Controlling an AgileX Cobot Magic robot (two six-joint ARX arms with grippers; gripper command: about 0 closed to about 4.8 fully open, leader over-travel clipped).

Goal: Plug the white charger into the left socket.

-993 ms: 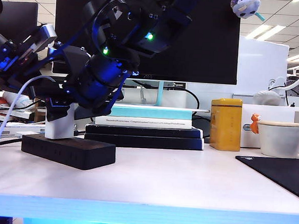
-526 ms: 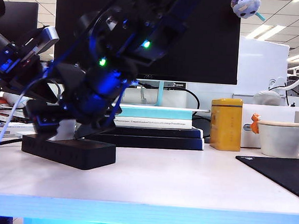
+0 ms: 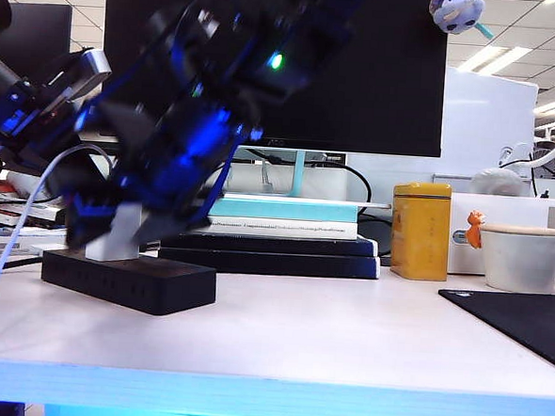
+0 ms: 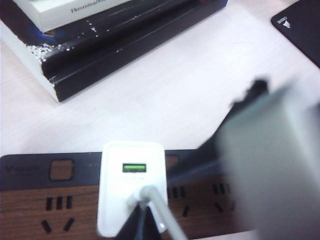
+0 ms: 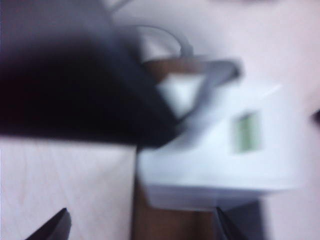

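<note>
While the right claw [image 3: 117, 219] stands over the white charger [image 3: 113, 240] with its jaws spread to either side of the block, I judge the step in hand to be closing in to grip it. From the right wrist view the two dark fingertips [image 5: 50, 227] sit clear of the charger's sides, so I read no clamping force on it. The charger stands upright directly beneath this claw, its base against the top of the black power strip [image 3: 127, 281]; whether the prongs are fully seated I cannot tell.

Procedure, as I would run it:
1. Close the jaws on the charger.
2. Once it is plugged in, let go and lift straight up along the charger's axis. Any sideways drift risks catching the block or the white cable [image 3: 12, 239] that loops away beside the claw and levering the plug out.
3. Clear the cable before swinging away.

The left claw is visible in the exterior view; I take it as closed and empty. Its wrist camera looks down on the charger [image 4: 131, 187] and the strip's remaining slot holes [image 4: 59, 202]. Further out on the surface [image 3: 345, 335] lie stacked books [image 3: 271, 241].
</note>
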